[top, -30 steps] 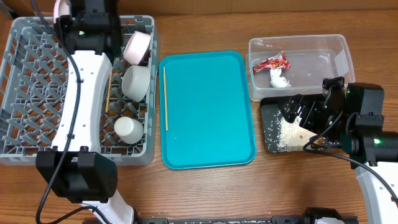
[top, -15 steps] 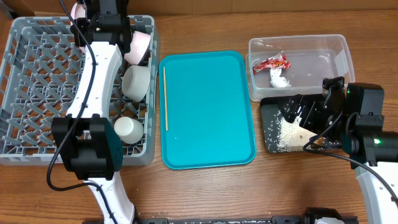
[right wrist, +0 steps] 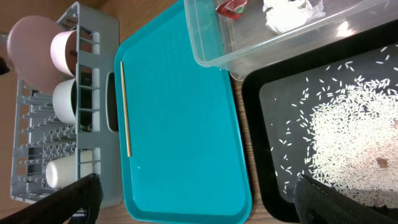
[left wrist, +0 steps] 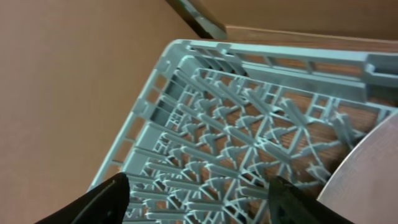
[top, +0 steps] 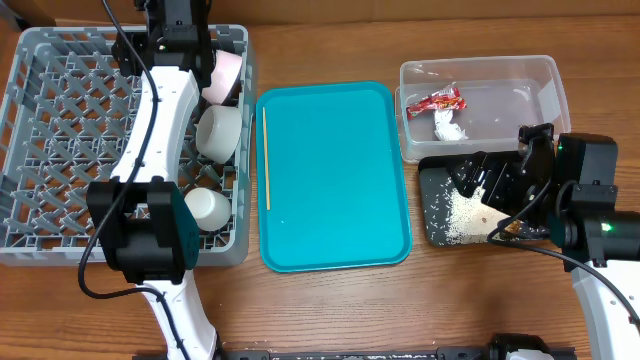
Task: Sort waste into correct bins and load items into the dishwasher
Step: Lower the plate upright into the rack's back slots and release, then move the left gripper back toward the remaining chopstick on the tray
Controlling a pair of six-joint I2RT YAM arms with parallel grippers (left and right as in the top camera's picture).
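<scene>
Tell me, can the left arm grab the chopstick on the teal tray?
Probably yes. The chopstick lies uncovered on the tray, close beside the rack where the left arm is, and its fingers are open.

table point(top: 450, 300): brown wood
9 o'clock: grey dish rack point(top: 60, 160)
centre: teal tray point(top: 335, 180)
2 o'clock: clear tub point(top: 500, 110)
3 o'clock: black tray point(top: 432, 190)

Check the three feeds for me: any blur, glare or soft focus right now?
Overhead: even light, sharp, faint sheen on the clear rectangular plastic tub. Left wrist: grey lattice dish rack sharp; pale pink round dish at the right edge blurred. Right wrist: white rice grains crisp, own fingers soft.
</scene>
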